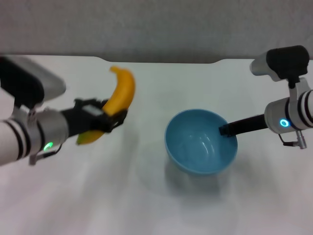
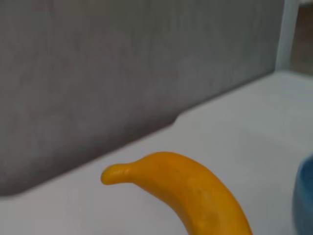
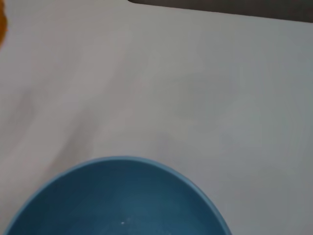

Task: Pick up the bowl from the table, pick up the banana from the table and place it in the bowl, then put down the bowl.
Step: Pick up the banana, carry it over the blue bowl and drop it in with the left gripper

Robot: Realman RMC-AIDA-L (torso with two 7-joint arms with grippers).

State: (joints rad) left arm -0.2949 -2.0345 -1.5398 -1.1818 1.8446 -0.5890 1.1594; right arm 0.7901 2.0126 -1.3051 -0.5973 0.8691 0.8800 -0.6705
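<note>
Banana [image 1: 121, 93] clamped in left jaws [image 1: 108, 120]; right jaws [image 1: 226, 130] pinch bowl [image 1: 200, 142] rim.

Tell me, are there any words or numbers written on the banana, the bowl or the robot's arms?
None can be read.
banana, held in the left gripper: plain yellow, no sticker.
bowl, held at its rim by the right gripper: plain blue, no writing.
Arms: only glowing light rings, no text.

bowl [image 1: 200, 142]: 1 | banana [image 1: 120, 95]: 1 | table [image 1: 146, 196]: 1 | tools: 2 (left [image 1: 110, 120], right [image 1: 227, 130])
</note>
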